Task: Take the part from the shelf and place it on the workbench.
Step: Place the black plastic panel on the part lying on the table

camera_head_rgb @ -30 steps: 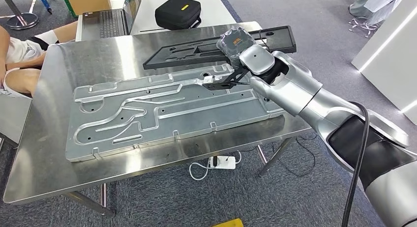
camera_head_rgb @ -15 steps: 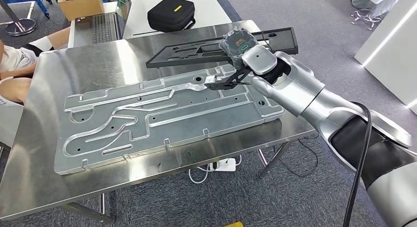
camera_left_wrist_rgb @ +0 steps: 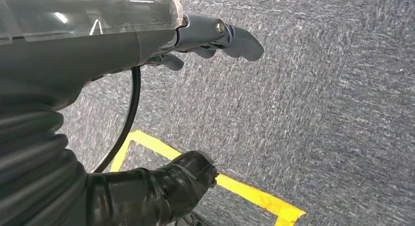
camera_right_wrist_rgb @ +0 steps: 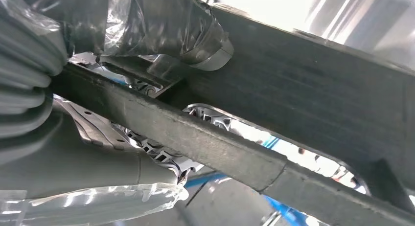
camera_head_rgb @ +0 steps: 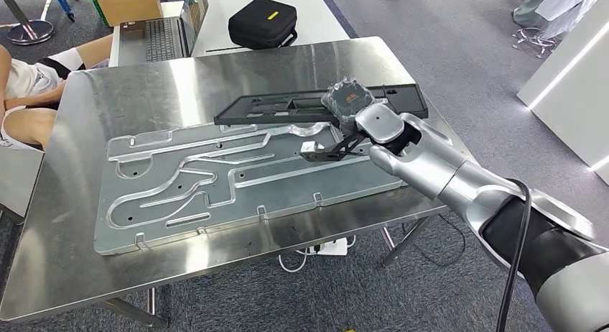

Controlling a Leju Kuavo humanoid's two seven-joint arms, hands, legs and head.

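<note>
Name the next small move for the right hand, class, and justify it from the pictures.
Probably lower the black part flat and let go: the right hand grips its near edge over the silver plate on the workbench, its far side seemingly still in the air.

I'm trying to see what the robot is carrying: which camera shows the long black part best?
The head view: the black part shows whole, the right hand gripping it above the metal plate. The right wrist view shows a close-up stretch of it; the left wrist view faces floor.
</note>
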